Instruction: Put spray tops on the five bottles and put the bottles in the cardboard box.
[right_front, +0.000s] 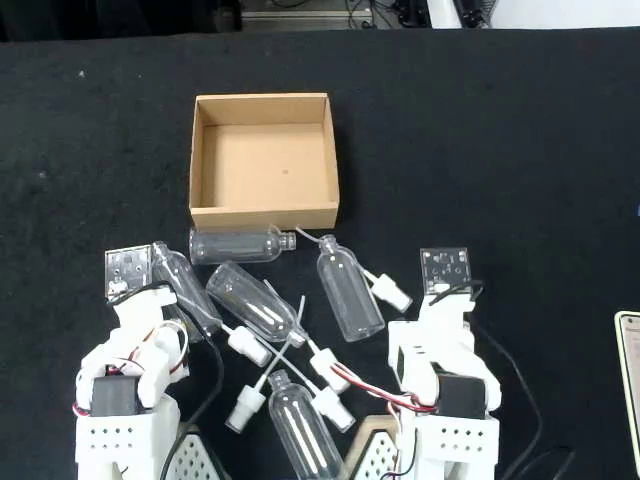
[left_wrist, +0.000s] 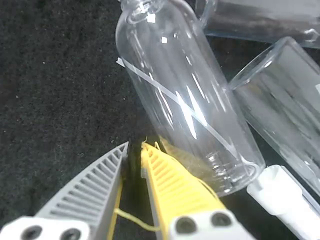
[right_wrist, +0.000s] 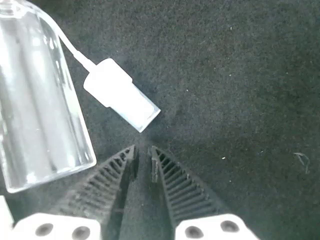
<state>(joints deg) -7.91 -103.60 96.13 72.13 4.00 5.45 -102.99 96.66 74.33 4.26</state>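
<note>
An open cardboard box (right_front: 265, 215) sits on the black bench (right_front: 500, 150). A clear bottle (right_front: 235, 245) lies on its side just in front of the box's near wall, neck to the right. A second bottle (right_front: 188, 288) lies slanted just beside the left arm (right_front: 130, 385), with a third bottle (right_front: 255, 302) next to it. A fourth bottle (right_front: 350, 290) points its neck toward the box. One white spray top (right_front: 390, 292) lies between this bottle and the right arm (right_front: 440, 370). A fifth bottle (right_front: 300, 420) lies between the two arm bases. The other spray tops (right_front: 248, 345) are scattered loose around it, thin tubes crossing. All five bottles are uncapped.
</note>
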